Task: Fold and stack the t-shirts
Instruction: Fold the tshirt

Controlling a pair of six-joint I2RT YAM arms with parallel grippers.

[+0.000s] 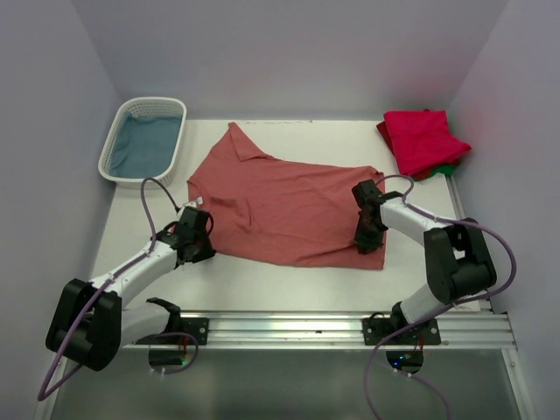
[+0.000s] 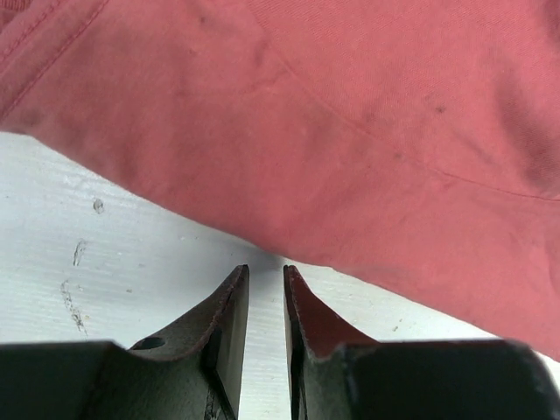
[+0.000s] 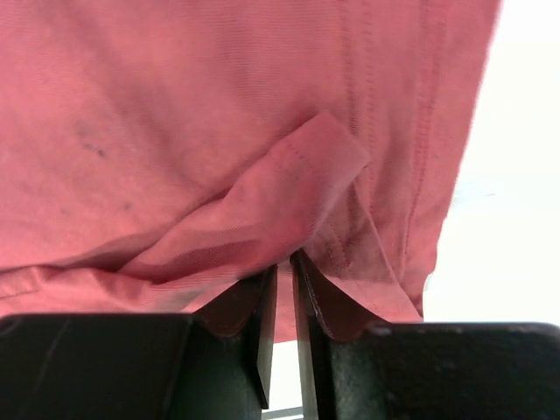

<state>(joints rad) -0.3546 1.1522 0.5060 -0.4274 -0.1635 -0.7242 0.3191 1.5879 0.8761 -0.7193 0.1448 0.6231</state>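
The large salmon-red t-shirt (image 1: 280,210) lies spread flat on the white table (image 1: 289,280), one sleeve pointing to the far left. My left gripper (image 1: 203,238) sits at its near left hem. In the left wrist view that gripper (image 2: 266,271) is open by a narrow gap, bare table shows between the jaws, and the shirt edge (image 2: 350,131) lies just beyond the tips. My right gripper (image 1: 367,236) rests on the shirt's near right corner. In the right wrist view it (image 3: 283,260) is slightly open, with a raised fold of cloth (image 3: 289,192) lying against the tips. A folded crimson-pink t-shirt (image 1: 424,140) lies at the far right on a green one (image 1: 448,168).
A white lattice basket (image 1: 179,131) with blue cloth (image 1: 144,144) inside stands at the far left corner. Grey walls close in the table on three sides. The metal rail (image 1: 350,328) carrying the arm bases runs along the near edge.
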